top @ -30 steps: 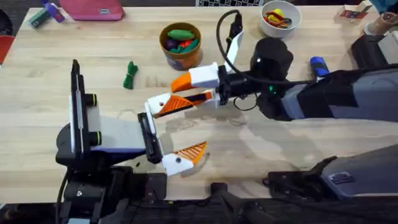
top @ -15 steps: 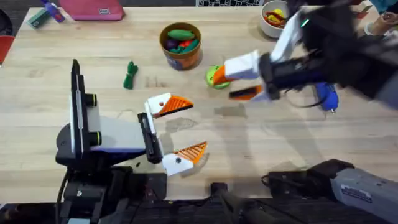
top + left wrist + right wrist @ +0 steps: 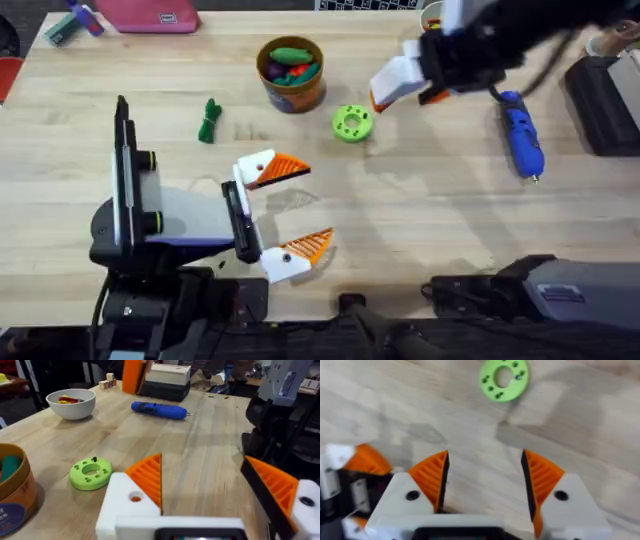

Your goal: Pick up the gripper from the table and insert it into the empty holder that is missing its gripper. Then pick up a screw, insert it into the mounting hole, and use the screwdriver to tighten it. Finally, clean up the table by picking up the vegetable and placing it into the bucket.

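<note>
— Orange gripper pad [image 3: 284,168]: where is it from overhead?
— Seated in the white holder [image 3: 256,165], the farther fingertip of the left gripper [image 3: 288,208], whose jaws are spread and empty. A second ago the right gripper [image 3: 410,88] was pressed against that fingertip. It has since lifted away to the far side of the table, left of the blue screwdriver [image 3: 522,135].
— So the insertion is done?
— It looks so. The screw comes next. The green vegetable [image 3: 208,120] lies untouched, left of the bucket [image 3: 290,72].
— And the left wrist view?
— Both white fingertips carry orange ribbed pads. Beyond them sit a green disc [image 3: 91,472] and the screwdriver [image 3: 159,410].
— The right wrist view?
— The right gripper [image 3: 485,480] hangs over bare wood with its jaws apart, grasping nothing. The green disc [image 3: 503,378] lies beyond.
</note>
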`<state>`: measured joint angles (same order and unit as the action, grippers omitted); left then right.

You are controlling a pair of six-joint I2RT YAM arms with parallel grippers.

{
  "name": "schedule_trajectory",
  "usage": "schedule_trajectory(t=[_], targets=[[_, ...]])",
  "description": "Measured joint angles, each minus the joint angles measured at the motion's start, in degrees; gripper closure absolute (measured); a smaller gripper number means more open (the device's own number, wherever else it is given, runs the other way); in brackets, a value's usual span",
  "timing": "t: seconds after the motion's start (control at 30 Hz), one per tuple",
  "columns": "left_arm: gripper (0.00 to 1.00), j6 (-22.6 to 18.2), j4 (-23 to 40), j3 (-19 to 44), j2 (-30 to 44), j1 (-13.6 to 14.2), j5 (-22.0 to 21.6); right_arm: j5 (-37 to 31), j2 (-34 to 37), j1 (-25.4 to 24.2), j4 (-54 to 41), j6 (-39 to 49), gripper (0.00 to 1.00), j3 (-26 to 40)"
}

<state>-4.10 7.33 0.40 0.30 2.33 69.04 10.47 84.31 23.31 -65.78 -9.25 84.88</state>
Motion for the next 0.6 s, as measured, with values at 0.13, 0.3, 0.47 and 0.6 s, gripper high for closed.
schedule_trajectory(t=[0.13,0.3,0.47,0.6], targets=[[0.015,0.00,0.00,0.00,0.00,0.00,0.02,-7.98,7.53,2.74,-0.71,1.86,0.274,4.72],[0.015,0.00,0.00,0.00,0.00,0.00,0.00,-13.15,14.90,5.57,1.54,2.47,0.323,6.76],[0.015,0.00,0.00,0.00,0.01,0.00,0.01,-14.92,20.77,6.54,5.03,1.95,0.403,6.78],[0.015,0.00,0.00,0.00,0.00,0.00,0.01,-15.61,23.55,6.52,7.21,1.18,0.430,6.78]])
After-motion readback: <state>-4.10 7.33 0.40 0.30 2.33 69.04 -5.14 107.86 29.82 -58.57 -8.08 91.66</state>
